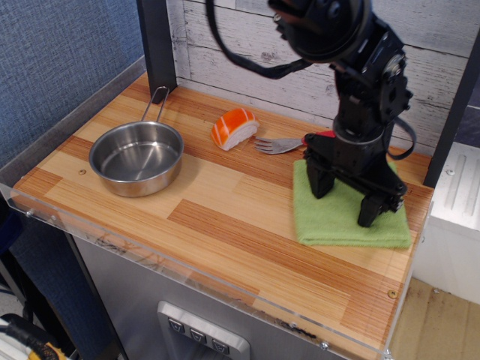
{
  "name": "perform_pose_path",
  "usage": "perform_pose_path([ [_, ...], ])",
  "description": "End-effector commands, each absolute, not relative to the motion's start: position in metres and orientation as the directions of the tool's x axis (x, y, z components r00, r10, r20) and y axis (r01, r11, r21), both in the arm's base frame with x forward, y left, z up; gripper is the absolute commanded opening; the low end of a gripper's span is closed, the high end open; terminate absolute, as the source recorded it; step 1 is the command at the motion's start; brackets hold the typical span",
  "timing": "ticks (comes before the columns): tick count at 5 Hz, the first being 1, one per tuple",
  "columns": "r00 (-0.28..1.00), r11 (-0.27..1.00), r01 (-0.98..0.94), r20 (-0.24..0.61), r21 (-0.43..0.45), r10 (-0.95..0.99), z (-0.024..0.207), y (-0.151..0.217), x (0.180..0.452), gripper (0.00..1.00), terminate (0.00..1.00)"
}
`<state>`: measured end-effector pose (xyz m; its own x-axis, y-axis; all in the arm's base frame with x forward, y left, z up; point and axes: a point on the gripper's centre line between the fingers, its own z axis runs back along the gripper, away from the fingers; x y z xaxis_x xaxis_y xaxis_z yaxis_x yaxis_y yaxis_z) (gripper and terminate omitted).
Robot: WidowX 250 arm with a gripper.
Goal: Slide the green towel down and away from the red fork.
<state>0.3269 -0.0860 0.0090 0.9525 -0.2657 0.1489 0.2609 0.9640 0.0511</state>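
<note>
The green towel [337, 221] lies flat on the right side of the wooden table, its near edge well short of the table's front. My gripper [344, 199] stands open over it, both black fingers pressed down onto the cloth, one at the towel's left part and one at its right. The red fork [289, 143] lies just behind the towel, silver tines pointing left toward the sushi piece; most of its red handle is hidden behind my arm, only a small red bit showing.
A steel pan [137, 156] sits at the left of the table. An orange-and-white sushi piece [234, 127] lies at the back middle. A black post [155, 41] rises at the back left. A clear rim [187, 274] lines the table's front edge.
</note>
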Motion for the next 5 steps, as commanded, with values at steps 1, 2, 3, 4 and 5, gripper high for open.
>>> perform_pose_path([
  [1,0.957,0.969,0.235,0.158,0.073,-0.244,0.020,-0.062,0.304,1.00,0.00],
  [2,0.966,0.975,0.205,0.144,0.083,-0.215,0.016,-0.046,0.292,1.00,0.00],
  [3,0.976,0.981,0.169,0.125,0.098,-0.181,0.013,-0.027,0.280,1.00,0.00],
  [4,0.979,0.980,0.158,0.108,0.119,-0.171,0.011,-0.013,0.268,1.00,0.00],
  [5,0.983,0.981,0.147,0.092,0.127,-0.159,0.010,-0.004,0.252,1.00,0.00],
])
